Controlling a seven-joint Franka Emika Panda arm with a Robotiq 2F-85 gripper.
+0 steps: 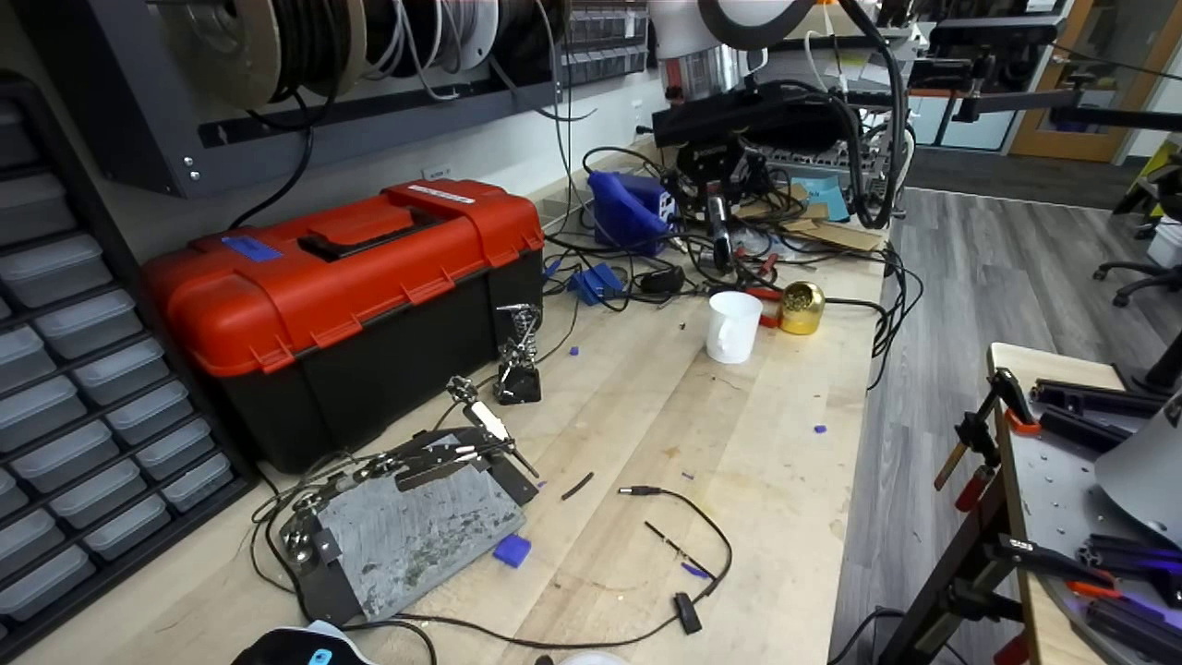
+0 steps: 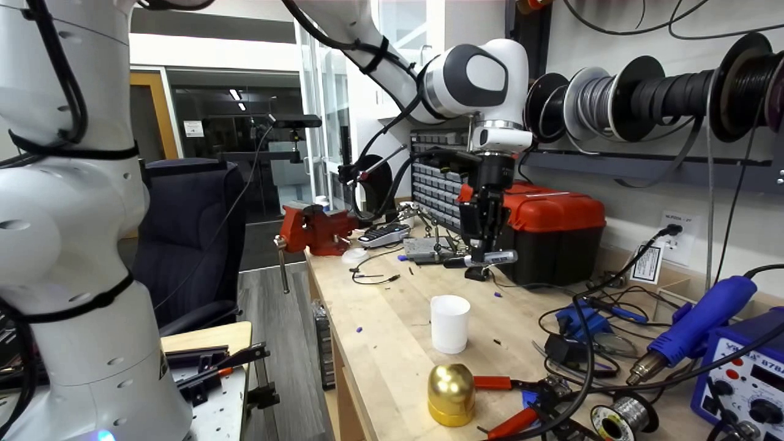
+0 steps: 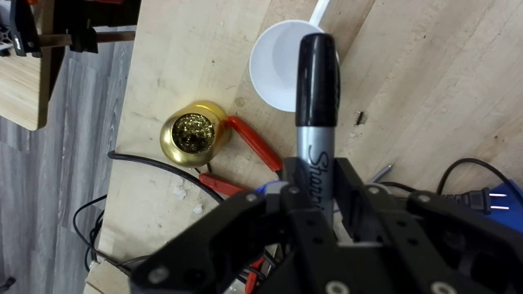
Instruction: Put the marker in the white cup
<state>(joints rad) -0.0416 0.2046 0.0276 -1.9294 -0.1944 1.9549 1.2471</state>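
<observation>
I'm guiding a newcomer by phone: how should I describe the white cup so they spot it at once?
On the wooden workbench, start from the big red-lidded black toolbox. Look across toward the open edge: the white cup stands upright near a shiny gold pot. Its plain white walls and side handle set it apart from that rounded, metallic neighbour.

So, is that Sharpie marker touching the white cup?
Apart. In an exterior view, wooden tabletop shows plainly between the Sharpie marker and the white cup; in the wrist view they merely overlap.
</observation>
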